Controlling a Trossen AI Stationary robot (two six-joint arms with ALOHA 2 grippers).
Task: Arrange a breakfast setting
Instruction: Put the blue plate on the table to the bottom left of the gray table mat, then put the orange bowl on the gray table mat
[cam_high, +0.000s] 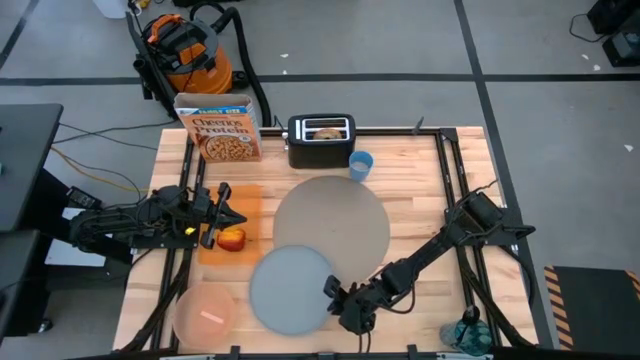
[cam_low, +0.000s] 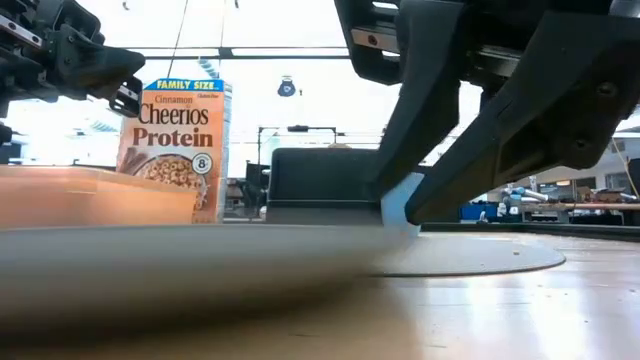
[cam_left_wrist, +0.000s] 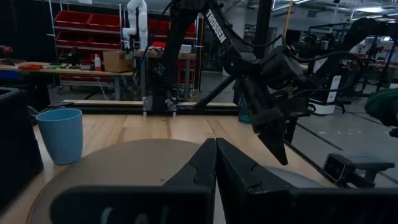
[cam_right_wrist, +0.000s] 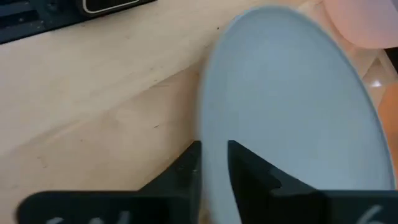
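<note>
The blue-grey plate (cam_high: 290, 288) lies near the table's near edge, its far rim by the large grey placemat (cam_high: 330, 222). My right gripper (cam_high: 333, 292) is opening at the plate's right rim. My left gripper (cam_high: 222, 205) is shut and empty, above the orange board (cam_high: 240, 200), just beyond the red-yellow apple (cam_high: 232, 239) that rests on the board. The bagel (cam_high: 327, 131) sits in the black toaster (cam_high: 320, 140). The blue cup (cam_high: 361, 165) stands beside the toaster. The pink bowl (cam_high: 205, 315) sits at the near left with a small pale thing in it. My right gripper has let go of the plate's rim (cam_right_wrist: 214, 134) on its right side, its two fingers (cam_right_wrist: 186, 165) apart, one above the rim and one below. The fingers come low from the table's right side. Whether the plate is clear of the table, I cannot tell.
A Cheerios box (cam_high: 222, 128) stands at the far left, beside the toaster. The arms' black frame rails (cam_high: 450, 180) run along the table's left and right sides. Bare wood shows right of the placemat (cam_high: 420, 200).
</note>
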